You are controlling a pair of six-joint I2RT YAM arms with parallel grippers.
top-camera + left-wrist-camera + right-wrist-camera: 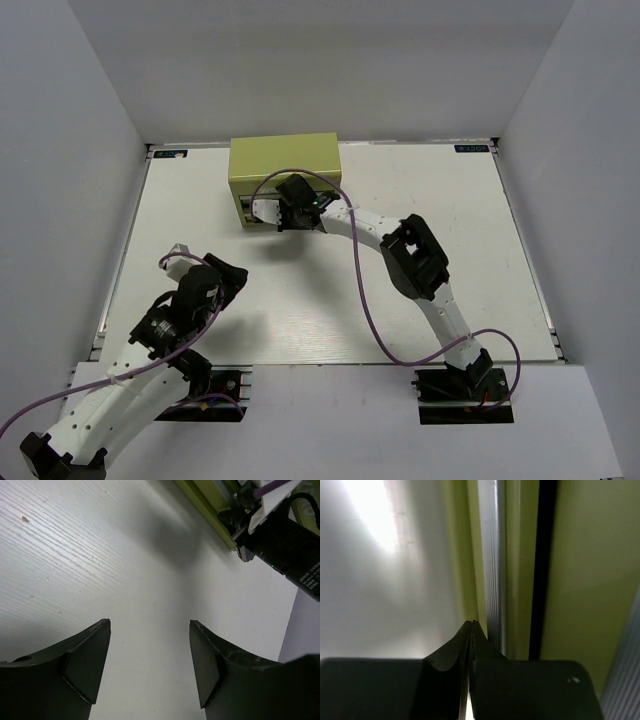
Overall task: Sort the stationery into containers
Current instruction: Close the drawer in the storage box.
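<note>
The olive-green tool chest (pixel 285 160) stands at the back centre of the table. Its front faces me and is partly hidden by my right arm. My right gripper (pixel 297 213) is pressed against the chest's front; in the right wrist view (pixel 472 624) its jaws are closed together with nothing between them, next to a ribbed silver drawer handle (pixel 492 555). My left gripper (pixel 225 275) is open and empty above bare table at the near left; it also shows in the left wrist view (pixel 150 625). No pens or highlighters are in view. A corner of the chest (pixel 210 510) shows in the left wrist view.
White walls close in the table on the left, back and right. The right arm (pixel 415 260) stretches from the near right across the table to the chest. A purple cable (pixel 365 300) loops along it.
</note>
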